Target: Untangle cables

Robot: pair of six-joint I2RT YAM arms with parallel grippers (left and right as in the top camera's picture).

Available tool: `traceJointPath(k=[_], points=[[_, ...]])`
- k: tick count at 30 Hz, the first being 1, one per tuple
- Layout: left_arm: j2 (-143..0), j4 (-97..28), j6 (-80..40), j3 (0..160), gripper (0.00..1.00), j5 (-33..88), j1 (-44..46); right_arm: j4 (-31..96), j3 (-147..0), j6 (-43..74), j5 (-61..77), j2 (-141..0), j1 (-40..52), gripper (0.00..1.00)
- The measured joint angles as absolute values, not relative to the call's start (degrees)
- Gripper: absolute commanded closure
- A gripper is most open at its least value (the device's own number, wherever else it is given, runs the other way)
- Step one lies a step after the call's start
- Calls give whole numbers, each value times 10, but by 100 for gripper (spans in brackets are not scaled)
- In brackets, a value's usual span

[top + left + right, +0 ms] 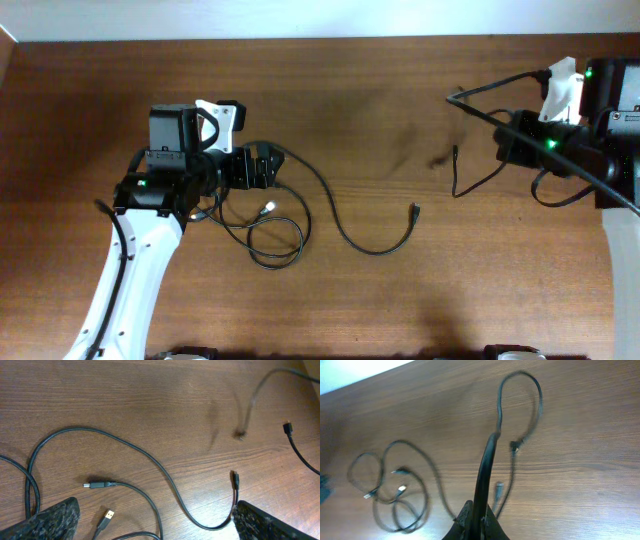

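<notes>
Right end effector (476,522) clamps a cable (485,470) stretching leftward; left end effector (157,521) gapes above coiled cables (100,483).

Soft, even light; faint shadows on the table (330,300); cables (485,470) blurred in right wrist view

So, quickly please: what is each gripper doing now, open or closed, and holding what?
Left gripper: open, holding nothing.
Right gripper: closed on a cable.
</notes>
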State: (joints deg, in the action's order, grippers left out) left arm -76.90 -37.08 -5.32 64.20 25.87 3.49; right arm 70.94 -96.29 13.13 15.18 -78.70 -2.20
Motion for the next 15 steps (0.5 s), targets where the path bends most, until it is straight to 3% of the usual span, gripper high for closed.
traceJointPath(k=[8, 15], points=[[-769, -371, -53, 642, 1, 259, 35, 655, -963, 145, -8, -792, -22, 96], [-769, -371, -53, 642, 1, 259, 35, 567, -963, 196, -147, -881, -22, 96]])
